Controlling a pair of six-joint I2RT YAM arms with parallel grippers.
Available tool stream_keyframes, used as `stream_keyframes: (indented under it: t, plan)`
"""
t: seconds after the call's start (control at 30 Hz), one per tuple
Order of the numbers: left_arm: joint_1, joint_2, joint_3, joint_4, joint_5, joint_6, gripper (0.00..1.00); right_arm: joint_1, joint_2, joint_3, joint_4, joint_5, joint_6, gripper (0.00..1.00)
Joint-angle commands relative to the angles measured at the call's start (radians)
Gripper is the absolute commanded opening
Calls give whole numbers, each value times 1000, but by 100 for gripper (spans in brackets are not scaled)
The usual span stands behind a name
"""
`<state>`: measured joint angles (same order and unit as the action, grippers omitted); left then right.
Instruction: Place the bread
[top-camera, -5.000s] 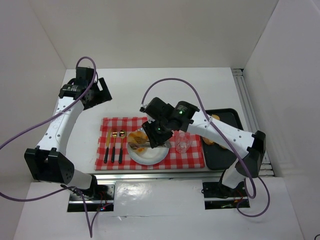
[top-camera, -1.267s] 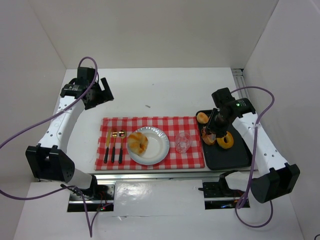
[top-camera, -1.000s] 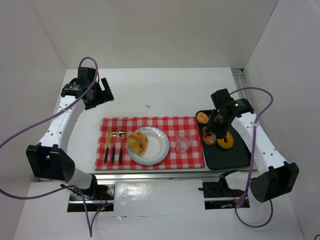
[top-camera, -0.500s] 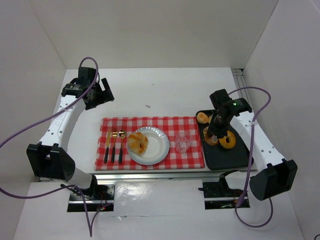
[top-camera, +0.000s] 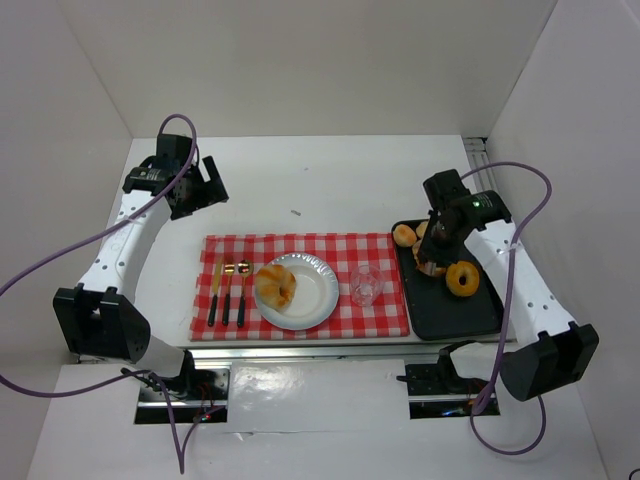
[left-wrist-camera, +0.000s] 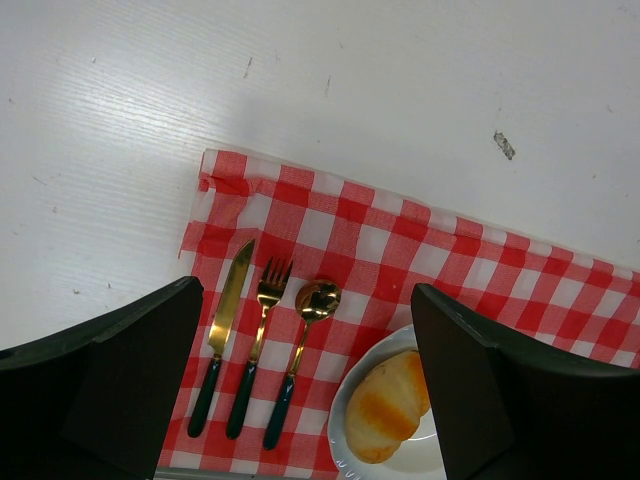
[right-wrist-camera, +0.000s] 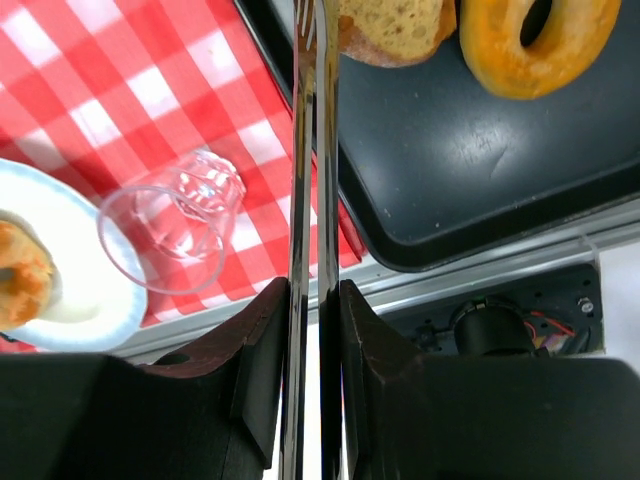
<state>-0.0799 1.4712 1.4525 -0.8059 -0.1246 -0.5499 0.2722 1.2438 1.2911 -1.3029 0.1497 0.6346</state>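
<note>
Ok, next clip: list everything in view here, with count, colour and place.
cloth: one, red-and-white checked, middle of the table
knife, fork, spoon: one each, gold with dark handles, cloth's left end
plate: one, white, on the cloth
crescent roll: one, golden-brown, on the plate
glass: one, clear, right of the plate
tray: one, black, right of the cloth
doughnut: one, orange, in the tray
small round pastries: two, golden, tray's far-left corner
toasted slice: one, brown, over the tray
left gripper: black, open, raised
right gripper: shut on the tongs

The checked cloth (left-wrist-camera: 400, 230) is matt woven fabric, the tray (right-wrist-camera: 480, 180) smooth dull black, the glass (right-wrist-camera: 175, 235) clear and glossy, the cutlery (left-wrist-camera: 272, 292) shiny gold metal, the tongs (right-wrist-camera: 303, 200) mirror-bright, the bread slice (right-wrist-camera: 390, 25) rough-crumbed.
</note>
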Motion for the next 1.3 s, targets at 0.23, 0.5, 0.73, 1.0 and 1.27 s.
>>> stream_keyframes:
  t: [0.23,0.5,0.73,1.0,1.27]
  plan:
    - [6,1,11,25,14,16,99,2,-18,111,-9,37,4,0]
    - [6,11,11,25,23,16,99,2,-18,151,-9,47,4,0]
    - [6,11,11,25,23,16,99,2,11,197,-9,47,-18,0]
    - [6,11,11,25,23,16,99,51,42,246,-9,36,-29,0]
    - [6,11,11,25,23,16,99,206,98,326,82,-10,-49,0]
